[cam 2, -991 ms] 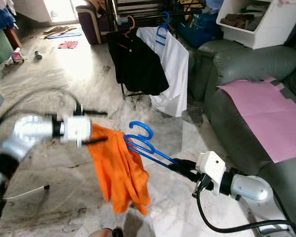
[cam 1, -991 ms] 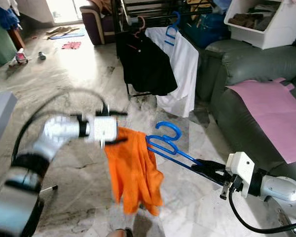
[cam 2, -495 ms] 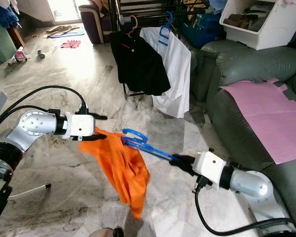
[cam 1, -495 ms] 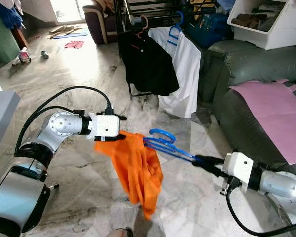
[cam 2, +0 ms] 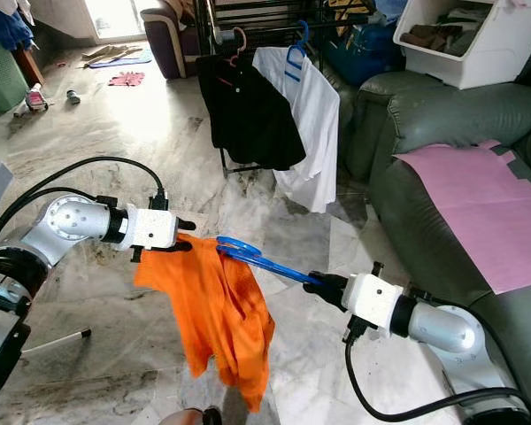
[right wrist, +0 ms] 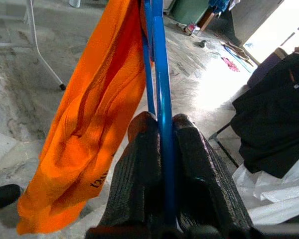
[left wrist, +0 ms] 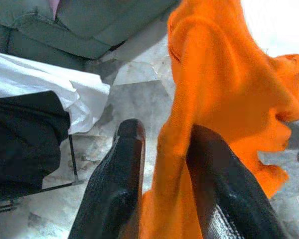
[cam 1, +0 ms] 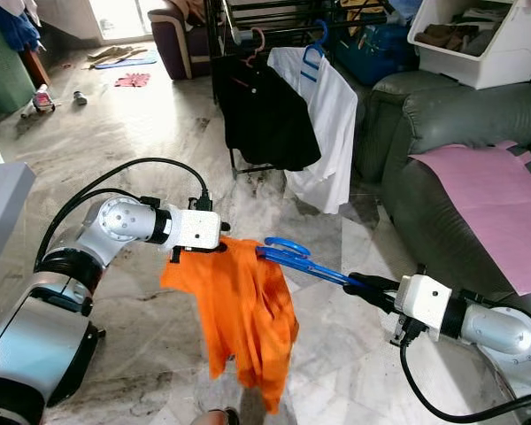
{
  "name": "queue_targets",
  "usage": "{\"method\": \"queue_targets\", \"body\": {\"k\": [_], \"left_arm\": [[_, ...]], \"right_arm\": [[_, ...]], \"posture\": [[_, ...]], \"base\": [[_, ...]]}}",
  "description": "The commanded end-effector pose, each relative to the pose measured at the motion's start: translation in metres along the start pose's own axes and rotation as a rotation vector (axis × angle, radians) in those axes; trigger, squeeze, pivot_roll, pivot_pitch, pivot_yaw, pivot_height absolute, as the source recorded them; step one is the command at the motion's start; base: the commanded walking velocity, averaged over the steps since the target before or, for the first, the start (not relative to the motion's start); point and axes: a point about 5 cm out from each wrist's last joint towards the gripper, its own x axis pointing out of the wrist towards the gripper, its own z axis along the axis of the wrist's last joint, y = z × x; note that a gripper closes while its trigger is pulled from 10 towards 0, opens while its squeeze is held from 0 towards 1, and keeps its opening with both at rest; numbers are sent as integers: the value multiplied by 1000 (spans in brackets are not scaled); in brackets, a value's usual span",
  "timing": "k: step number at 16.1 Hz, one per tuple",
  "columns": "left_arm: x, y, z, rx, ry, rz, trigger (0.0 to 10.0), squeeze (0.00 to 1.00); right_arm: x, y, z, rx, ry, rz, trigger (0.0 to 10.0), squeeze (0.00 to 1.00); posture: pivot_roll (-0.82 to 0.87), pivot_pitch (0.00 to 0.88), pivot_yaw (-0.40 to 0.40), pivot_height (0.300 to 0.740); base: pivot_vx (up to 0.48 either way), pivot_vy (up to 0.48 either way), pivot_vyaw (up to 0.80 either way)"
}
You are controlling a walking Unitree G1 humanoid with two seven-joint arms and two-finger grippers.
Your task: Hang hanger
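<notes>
The blue hanger [cam 1: 303, 260] is held level above the marble floor [cam 1: 150, 142], its lower end clamped between the right gripper's [right wrist: 162, 130] fingers. An orange shirt [cam 1: 239, 312] droops from it, one edge between the left gripper's open fingers. Dark lettering on the shirt is too small to read. Behind stands a rack [cam 1: 248, 22] carrying a black shirt [cam 1: 264, 111] and a white shirt [cam 1: 329, 115].

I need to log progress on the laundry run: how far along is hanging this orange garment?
Done: the orange garment is partly draped over the blue hanger. In hand: the right gripper is clamped on the hanger's end, and the left gripper is open around the cloth, both held low over the floor. Left: the hanger is not yet on the clothes rack, where a black shirt and white shirt already hang.
</notes>
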Motion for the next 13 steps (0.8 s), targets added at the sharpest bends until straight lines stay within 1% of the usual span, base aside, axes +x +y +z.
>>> {"method": "queue_targets", "body": {"k": [1, 3, 7, 9, 10, 11, 13], "left_arm": [[-2, 4, 1, 10, 10, 1, 0, 0], [-1, 3, 0, 6, 12, -4, 0, 0], [1, -5, -5, -9, 35, -40, 0, 0], [2, -7, -5, -18, 32, -41, 0, 0], [2, -7, -6, -21, 32, -39, 0, 0], [2, -7, -6, -23, 32, -37, 0, 0], [1, -8, -9, -47, 40, -37, 0, 0]], "right_arm": [[4, -5, 6, -32, -36, -20, 10000, 0], [5, -6, 6, -28, -39, -33, 10000, 0], [7, -8, 6, -31, -46, -53, 10000, 0], [7, -7, 4, -9, -44, -51, 10000, 0], [8, -6, 4, 15, -44, -47, 10000, 1000], [8, -6, 4, 37, -44, -38, 10000, 1000], [5, -9, -1, 26, 4, -26, 10000, 1000]], "posture": [[-65, 60, 72, 740], [-67, 59, 70, 740], [-64, 58, 64, 740], [-64, 58, 61, 740], [-65, 57, 59, 740], [-66, 57, 59, 740], [-68, 53, 57, 740]], "base": [[0, 0, 0], [0, 0, 0], [0, 0, 0], [0, 0, 0], [0, 0, 0], [0, 0, 0], [0, 0, 0]]}}
